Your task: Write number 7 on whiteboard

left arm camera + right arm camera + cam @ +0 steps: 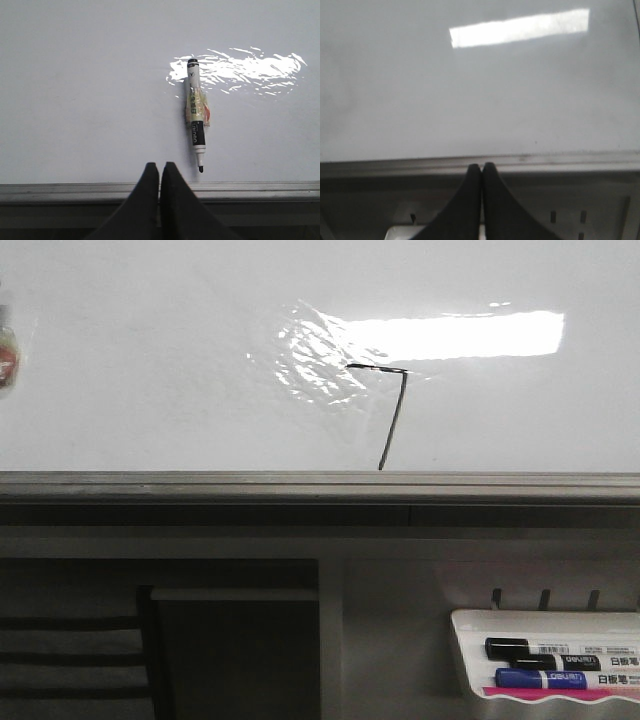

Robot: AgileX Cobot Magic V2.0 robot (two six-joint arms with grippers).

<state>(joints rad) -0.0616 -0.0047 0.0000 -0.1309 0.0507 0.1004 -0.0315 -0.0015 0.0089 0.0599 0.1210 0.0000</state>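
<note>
The number 7 (392,410) is seen drawn in thin black line on the whiteboard (150,360), its top stroke at the wrinkled film patch (315,355) and its downstroke ending just above the grey metal edge (300,485). The left claw (159,172) and right claw (481,172) are both clenched with nothing held, each just below that edge. A marker (196,115) is seen lying on the board beside the left claw, and wide bare board is left around the figure.

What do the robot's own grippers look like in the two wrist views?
Both look alike. The left gripper and the right gripper each show two matte black fingers, broad at the base and curving up to narrow rounded tips. No markings, cables or pads are visible, and the arms themselves are out of view in all three pictures.
</note>
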